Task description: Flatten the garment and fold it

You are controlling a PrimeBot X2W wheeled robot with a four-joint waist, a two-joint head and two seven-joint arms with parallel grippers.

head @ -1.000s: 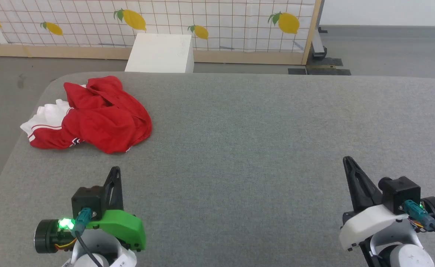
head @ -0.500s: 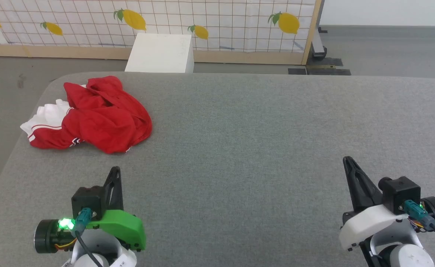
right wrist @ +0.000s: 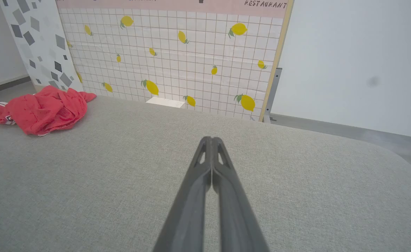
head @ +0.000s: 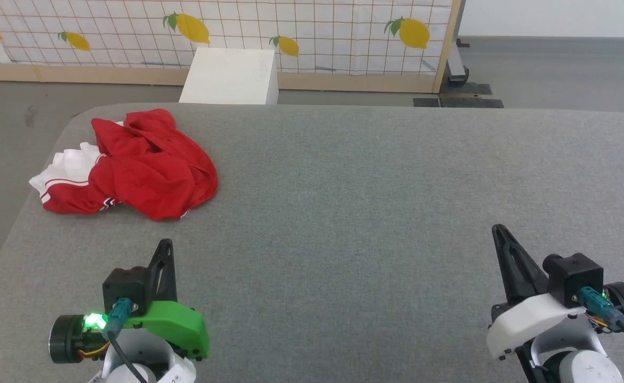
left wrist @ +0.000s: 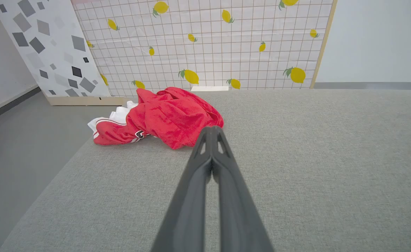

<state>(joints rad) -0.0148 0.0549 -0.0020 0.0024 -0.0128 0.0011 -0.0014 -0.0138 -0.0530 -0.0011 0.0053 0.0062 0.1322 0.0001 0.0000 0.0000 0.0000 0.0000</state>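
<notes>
Pressed together at the tips, the dark long-fingered left claw (left wrist: 211, 130) and right claw (right wrist: 211, 140) sit near the grey fabric table's (head: 343, 175) near edge. A crumpled bright red sleeveless jersey (head: 147, 170), its white inside showing, lies by the far left corner, well apart from both. Beyond the far edge stand a white box (head: 230, 77) and a lemon-print grid panel (head: 317, 26).

My head camera looks forward and down on the grey counter (head: 375, 175) from high up. Each wrist camera sits low, sighting along the left pincer (left wrist: 211, 131) or right pincer (right wrist: 211, 140) toward the lemon screen (left wrist: 226, 52). All three views share the far corner holding the garment (head: 147, 170).
</notes>
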